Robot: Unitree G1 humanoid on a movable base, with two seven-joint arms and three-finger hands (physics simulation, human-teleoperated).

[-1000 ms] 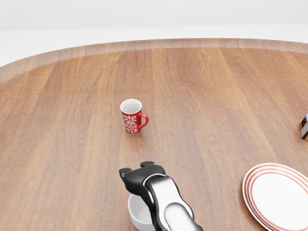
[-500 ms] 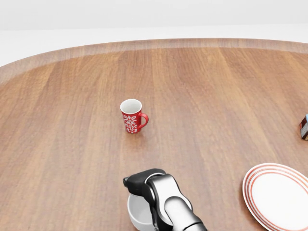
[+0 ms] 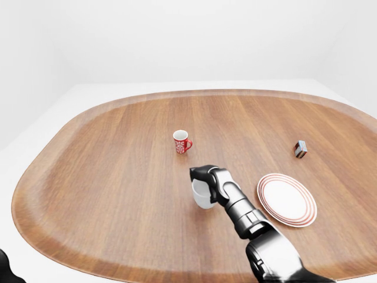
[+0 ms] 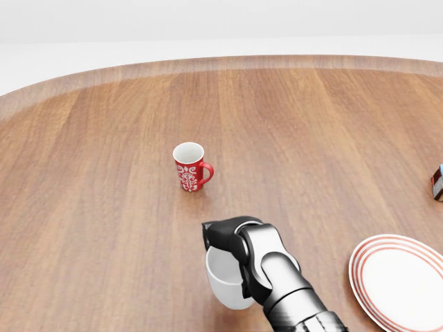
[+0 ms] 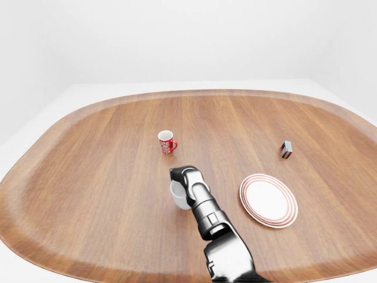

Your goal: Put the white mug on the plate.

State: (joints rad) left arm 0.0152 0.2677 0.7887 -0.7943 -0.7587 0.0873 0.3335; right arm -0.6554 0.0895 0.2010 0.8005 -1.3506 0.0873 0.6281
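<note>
My right hand (image 4: 232,238) sits low in the head view, a little right of centre, with the silver forearm running down to the bottom edge at about five o'clock. The dark fingers (image 4: 220,232) are curled in over the rim of the white mug (image 4: 225,280), clamped on its upper edge from the right side, so the hand is closed around the mug rather than spread. The mug hangs just below and left of my knuckles, its open mouth partly covered by the hand. I cannot tell from these views whether its base touches the wooden table (image 4: 104,173) or is just clear of it.

The plate (image 4: 400,278), white with red rings at the rim, lies at about three o'clock from the mug, well apart from it, near the right edge of the head view. A red patterned mug (image 4: 190,167) stands upright at about eleven o'clock from my hand, handle to its right, well apart. A small dark box (image 3: 301,148) sits near the table's right side, at about twelve o'clock from the plate in the left-eye view. My left hand shows only in part, at the bottom-left corner of the left-eye view.
</note>
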